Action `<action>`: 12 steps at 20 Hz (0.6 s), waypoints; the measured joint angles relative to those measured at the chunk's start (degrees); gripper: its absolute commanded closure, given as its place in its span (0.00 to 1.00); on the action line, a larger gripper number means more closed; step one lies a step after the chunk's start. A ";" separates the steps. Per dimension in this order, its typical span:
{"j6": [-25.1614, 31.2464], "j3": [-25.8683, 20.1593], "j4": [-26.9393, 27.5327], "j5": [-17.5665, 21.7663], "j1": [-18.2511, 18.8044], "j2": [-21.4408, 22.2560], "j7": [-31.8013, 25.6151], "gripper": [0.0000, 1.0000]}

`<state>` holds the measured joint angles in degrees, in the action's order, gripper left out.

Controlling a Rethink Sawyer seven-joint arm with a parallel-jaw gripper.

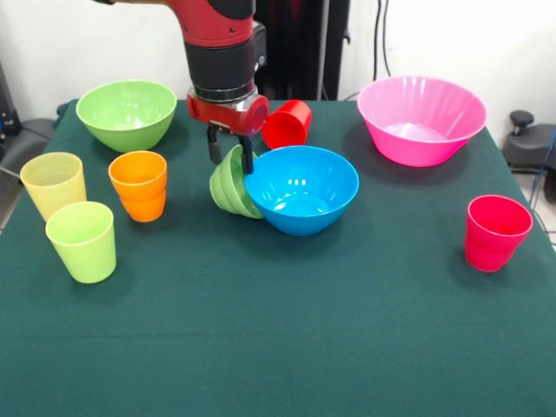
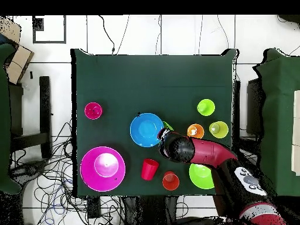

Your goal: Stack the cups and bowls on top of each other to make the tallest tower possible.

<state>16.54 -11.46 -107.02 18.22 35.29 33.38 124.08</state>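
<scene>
The open gripper is at the rim of the small light green bowl (image 1: 230,184), which lies tipped on its side, pressed against the blue bowl (image 1: 302,188) near the middle of the dark green table (image 1: 278,347). Behind them a red cup (image 1: 287,123) lies on its side, with the large pink bowl (image 1: 421,119) at the far right and a pinkish-red cup (image 1: 495,232) upright near the right edge. On the left stand the large light green bowl (image 1: 127,113), an orange cup (image 1: 139,185), a pale yellow cup (image 1: 54,184) and a lime green cup (image 1: 82,241); no tower is built.
</scene>
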 measured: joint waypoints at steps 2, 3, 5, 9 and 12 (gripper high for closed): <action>0.00 0.00 0.00 -0.01 0.00 0.00 0.00 0.00; 0.00 -0.02 -0.01 -0.05 0.02 0.00 0.00 0.00; -0.01 -0.04 -0.01 -0.26 0.16 0.01 0.00 0.00; -0.01 -0.38 -0.02 -0.57 0.66 0.01 0.00 0.00; -0.01 -1.21 -0.01 -1.08 1.68 0.01 0.00 0.00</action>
<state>16.53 -12.67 -107.02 17.14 36.97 33.40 124.08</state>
